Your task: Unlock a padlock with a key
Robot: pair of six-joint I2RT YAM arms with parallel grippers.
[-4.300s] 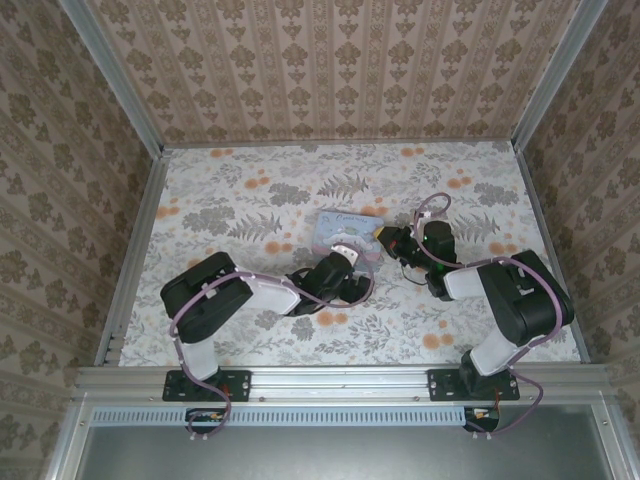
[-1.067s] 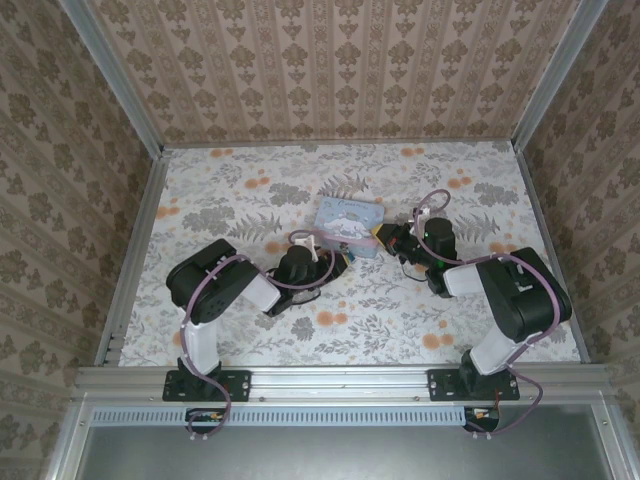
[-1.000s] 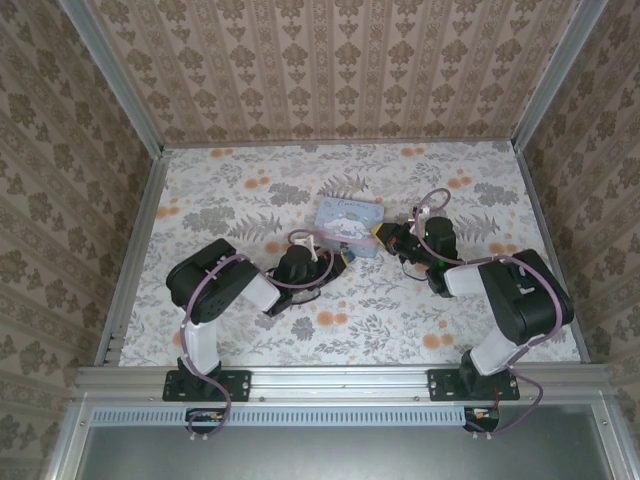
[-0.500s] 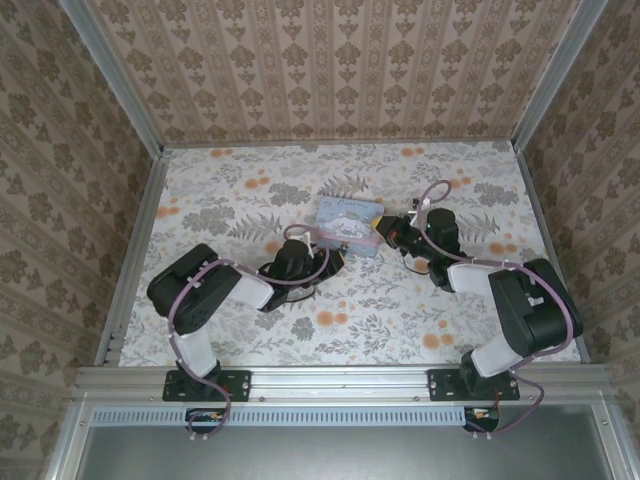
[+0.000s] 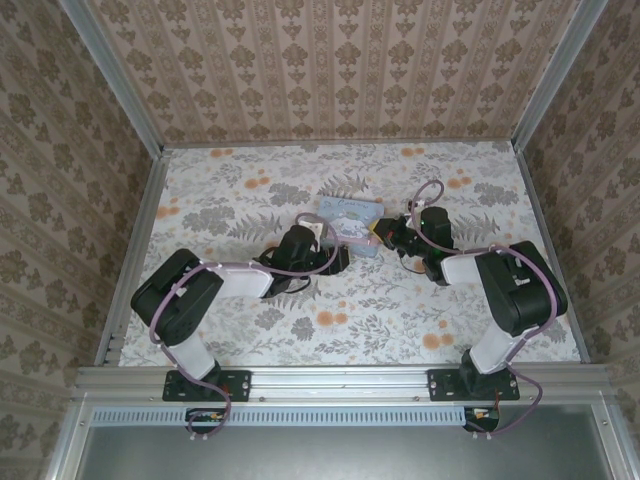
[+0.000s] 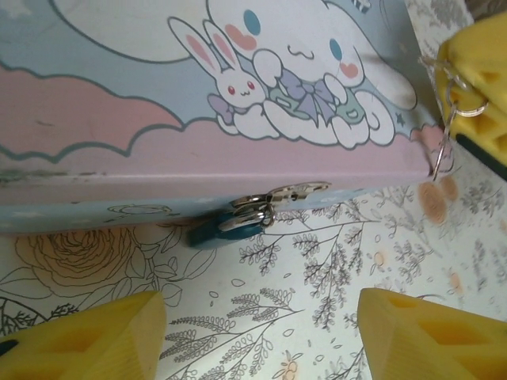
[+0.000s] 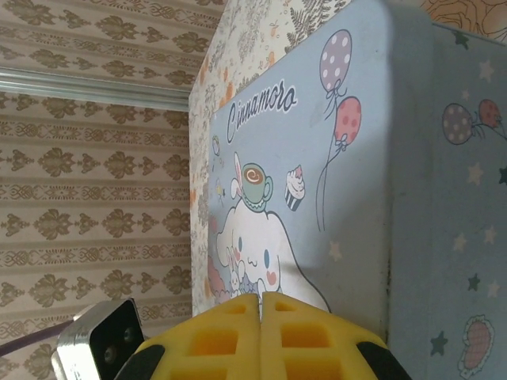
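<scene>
The tiny padlock (image 6: 212,233), teal-bodied with a silvery shackle, hangs from the latch on the front edge of the pastel cartoon tin (image 6: 158,119), resting on the cloth. My left gripper (image 6: 261,339) is open just in front of it, with one yellow finger (image 6: 87,340) on each side and nothing between them. From above, that gripper (image 5: 337,258) sits at the tin's (image 5: 350,214) near edge. My right gripper (image 5: 381,236) is at the tin's right corner, shut (image 7: 260,305). A thin key on a wire ring (image 6: 444,138) hangs from its yellow fingers (image 6: 479,79).
The tin (image 7: 341,182) stands mid-table on a floral cloth (image 5: 240,200). Patterned walls and aluminium posts (image 5: 545,70) close in the back and both sides. Open cloth lies behind and left of the tin.
The left arm has stretched out further toward the tin, bringing its gripper up to the tin's near edge. The right gripper has stayed almost still against the tin's corner.
</scene>
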